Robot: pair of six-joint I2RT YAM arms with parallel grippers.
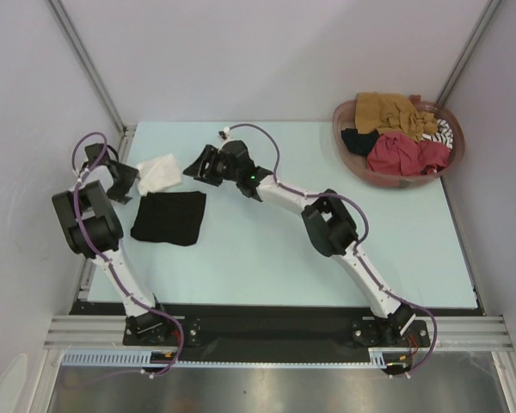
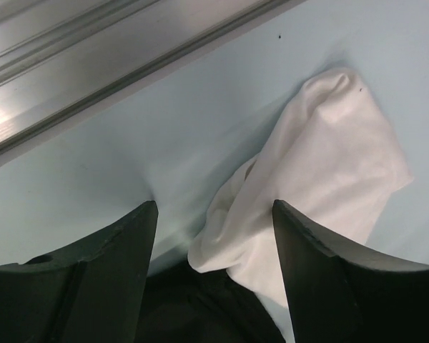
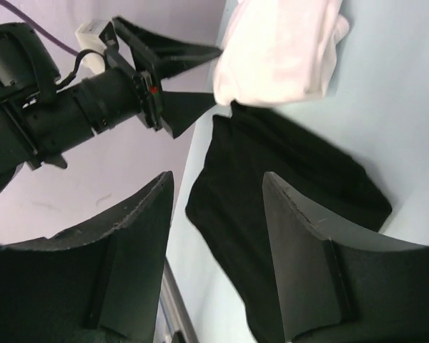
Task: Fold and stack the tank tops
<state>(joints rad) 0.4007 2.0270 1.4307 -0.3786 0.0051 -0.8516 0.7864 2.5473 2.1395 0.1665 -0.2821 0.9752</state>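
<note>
A crumpled white tank top lies at the far left of the table, touching the back edge of a folded black tank top. My left gripper stands open just left of the white one. In the left wrist view the white tank top lies between and beyond the fingertips of the left gripper, with the black tank top below. My right gripper hovers open to the right of the white cloth. Its wrist view looks past the right gripper onto the black tank top and the white tank top.
A round reddish-brown basket at the back right holds mustard-brown, red, striped and black garments. An aluminium rail runs along the table's left edge, close to the left gripper. Grey walls stand behind and to the sides.
</note>
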